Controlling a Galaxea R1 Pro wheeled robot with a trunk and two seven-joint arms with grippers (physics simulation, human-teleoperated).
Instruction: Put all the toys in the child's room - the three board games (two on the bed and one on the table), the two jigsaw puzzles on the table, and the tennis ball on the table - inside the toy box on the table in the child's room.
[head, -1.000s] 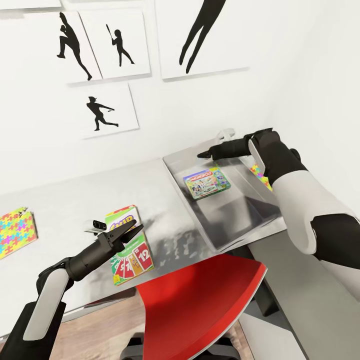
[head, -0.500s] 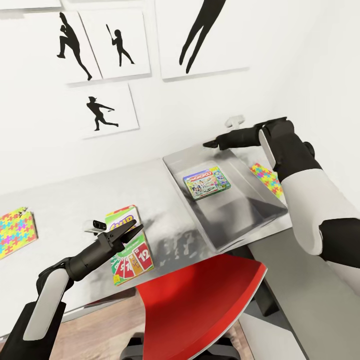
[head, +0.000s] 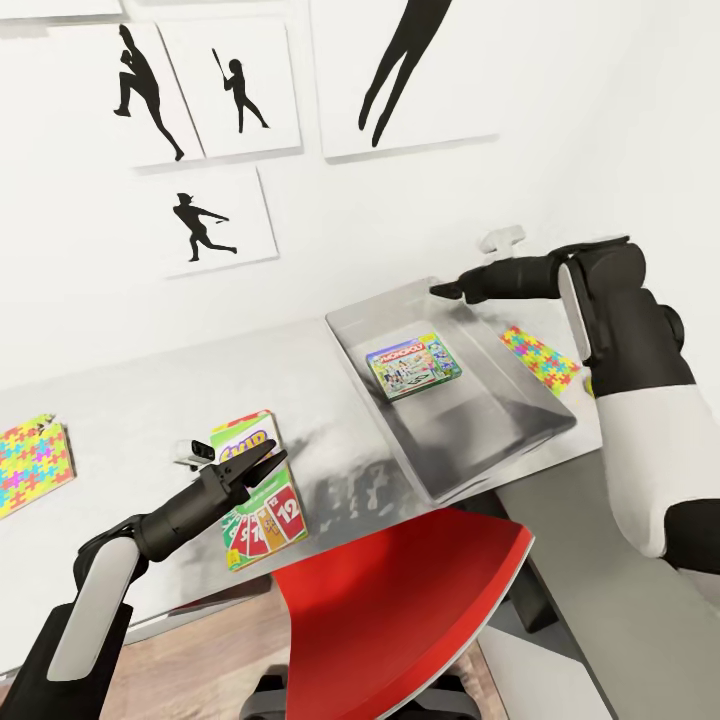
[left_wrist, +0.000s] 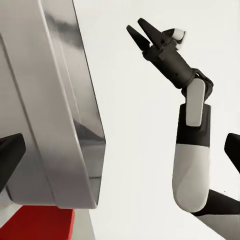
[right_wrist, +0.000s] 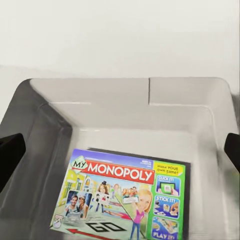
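Nearest us at 6 o'clock in the head view sits the red chair (head: 400, 600), tucked under the worktop (head: 130, 420) edge. Our left gripper (head: 262, 465) hovers at approx 8 o'clock, fingers spread a little w/ nothing between them, just over the yellow-green board game (head: 262, 500) lying flat on the worktop. The small white-and-black camera on our left gripper shows beside that game at its 10 o'clock corner. Far out at 9 o'clock lies one jigsaw puzzle (head: 32, 462), flat near the picture edge.

Centre, approx 3 o'clock from the left gripper, is the toy box (head: 520, 425), open-topped, w/ the Monopoly board game (head: 414, 366) lying flat inside; the right wrist view shows it resting on the bin floor (right_wrist: 127, 197). The second jigsaw puzzle (head: 541, 357) lies on the worktop just beside the box's 3 o'clock wall.

Our right gripper (head: 447, 290) hangs above the box's far rim at approx 1 o'clock, fingers slightly parted and holding nothing, as seen in the left wrist view (left_wrist: 139, 29). Beyond it, black silhouette pictures (head: 215, 215) hang on the white wall.
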